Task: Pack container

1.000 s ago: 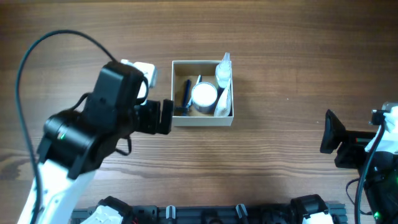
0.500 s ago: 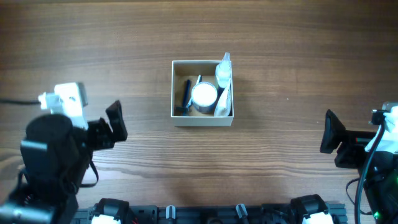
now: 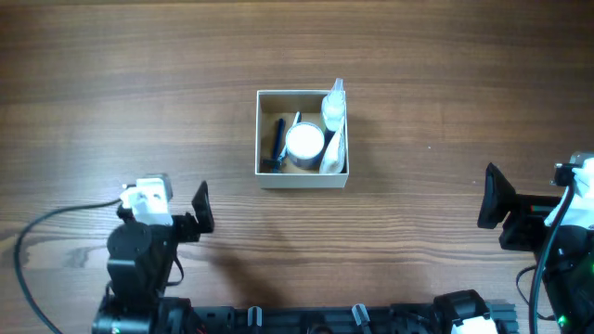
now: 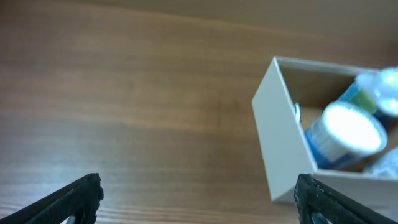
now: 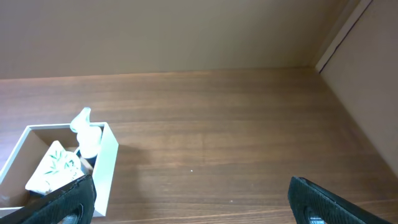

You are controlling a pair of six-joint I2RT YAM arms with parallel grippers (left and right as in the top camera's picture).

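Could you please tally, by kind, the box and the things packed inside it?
Container: 1
White-lidded jar: 1
White packets: 2
Blue pen-like item: 1 clearly seen
Total: 5

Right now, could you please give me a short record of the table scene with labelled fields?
Container: centre of table, open-topped, upright
Contents: white-lidded jar, blue pen-like item, white packets
Left arm: near front-left edge, jaws open, empty
Right arm: far right, jaws open, empty
Contact: neither arm touches the container
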